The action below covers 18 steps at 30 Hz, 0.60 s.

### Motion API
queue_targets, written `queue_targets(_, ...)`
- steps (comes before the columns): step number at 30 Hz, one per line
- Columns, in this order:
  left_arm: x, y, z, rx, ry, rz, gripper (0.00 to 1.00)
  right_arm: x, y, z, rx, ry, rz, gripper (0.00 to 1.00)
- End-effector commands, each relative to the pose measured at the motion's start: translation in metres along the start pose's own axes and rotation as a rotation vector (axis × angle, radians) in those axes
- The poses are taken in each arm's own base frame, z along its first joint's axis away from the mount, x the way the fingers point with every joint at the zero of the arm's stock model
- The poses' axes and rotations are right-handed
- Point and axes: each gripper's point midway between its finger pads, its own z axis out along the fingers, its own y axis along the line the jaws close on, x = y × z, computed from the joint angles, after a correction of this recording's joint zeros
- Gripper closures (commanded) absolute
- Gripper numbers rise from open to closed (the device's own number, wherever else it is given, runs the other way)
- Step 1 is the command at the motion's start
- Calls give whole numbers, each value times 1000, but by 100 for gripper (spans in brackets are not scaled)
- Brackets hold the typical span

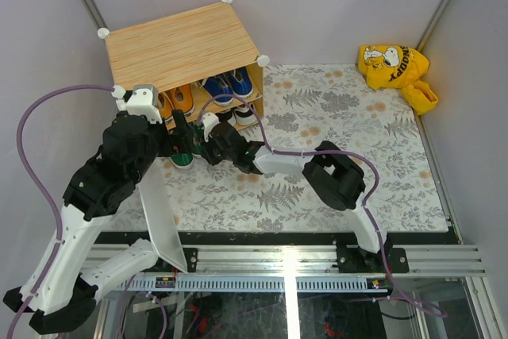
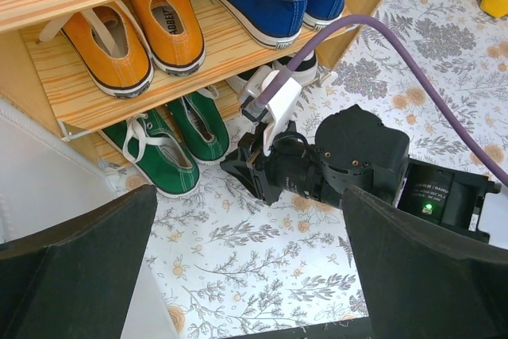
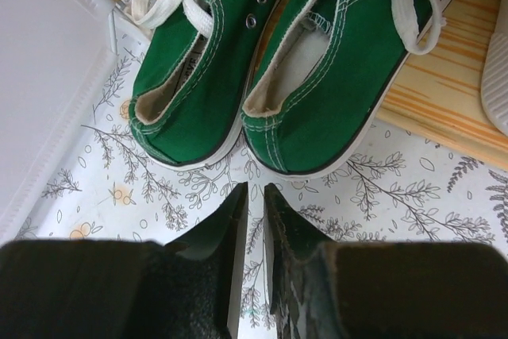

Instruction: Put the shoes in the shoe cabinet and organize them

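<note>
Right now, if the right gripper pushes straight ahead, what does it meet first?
The right gripper would likely meet the green shoes at their heels, where the pair meet.

1. The desk is covered by a pale cloth printed with grey ferns and orange flowers.
2. The shoe cabinet is set on the desk at its far left, with the open front turned toward the arms.
3. A pair of green shoes is laid side by side at the foot of the cabinet. The heels are rested on the printed cloth and the toes are tucked under the lower shelf.
4. A yellow cloth is crumpled in the far right corner, well apart from the cabinet.
5. A white panel is stretched from the cabinet's left front toward the near edge.
</note>
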Motion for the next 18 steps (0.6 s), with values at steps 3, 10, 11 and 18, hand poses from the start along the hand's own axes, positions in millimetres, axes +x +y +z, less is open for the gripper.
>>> queue_targets(3, 1, 4, 6, -29, -5, 24, 0, -26, 0, 15, 18, -143, 44, 79)
queue_targets(10, -2, 6, 4, -39, -18, 22, 0, -47, -46, 30, 150, -268, 90, 79)
queue_targets(11, -2, 6, 4, -39, -17, 23, 0, -52, -50, 33, 154, -282, 87, 79)
queue_targets(18, 0, 8, 4, -46, -16, 24, 0, -89, -59, 44, 178, -348, 25, 79)
